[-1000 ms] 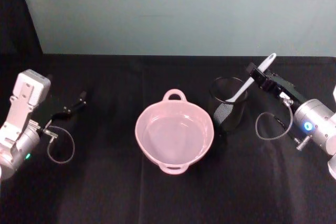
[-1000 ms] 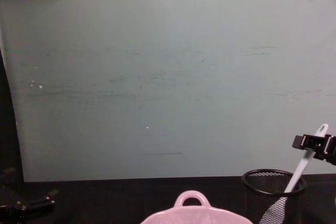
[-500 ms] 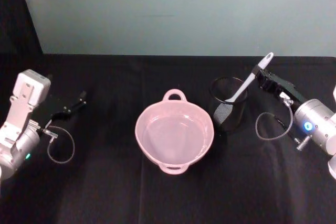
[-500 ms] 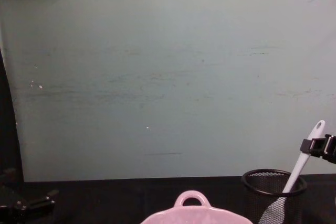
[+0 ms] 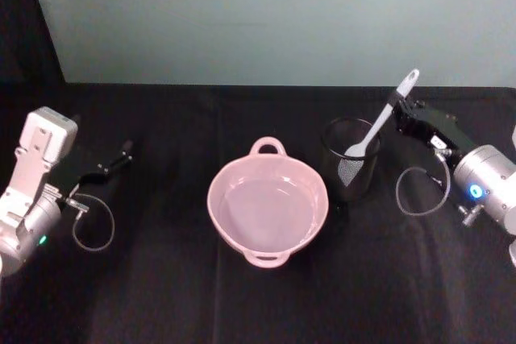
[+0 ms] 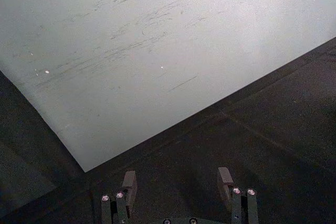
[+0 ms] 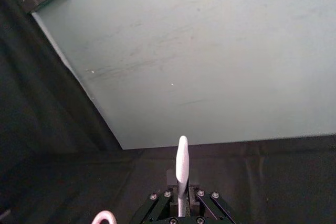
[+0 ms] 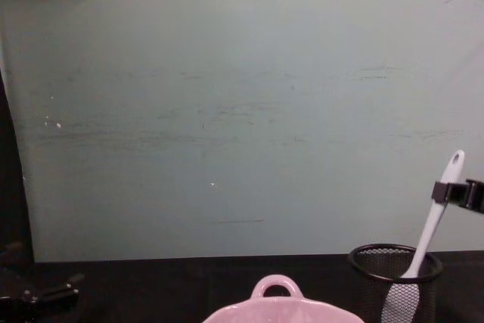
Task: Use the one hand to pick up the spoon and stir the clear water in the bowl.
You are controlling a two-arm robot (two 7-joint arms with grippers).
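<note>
The black narrow-fingered right tool (image 5: pixel 401 108), on its silver-and-white arm, is hanging above the right side of the black cloth-covered tabletop (image 5: pixel 161 296). Its fingers are pinching the upper handle of the long slim white plastic spoon (image 5: pixel 375 130), just below the oval hole. The spoon is leaning, its flat paddle blade sitting inside the black wire-mesh cup (image 5: pixel 355 187). The pale pink glossy ceramic bowl (image 5: pixel 216 199) is sitting mid-tabletop, just left of the cup. The left tool (image 6: pixel 177 182) is resting at the far left, well apart from the bowl, its fingers spread around nothing.
</note>
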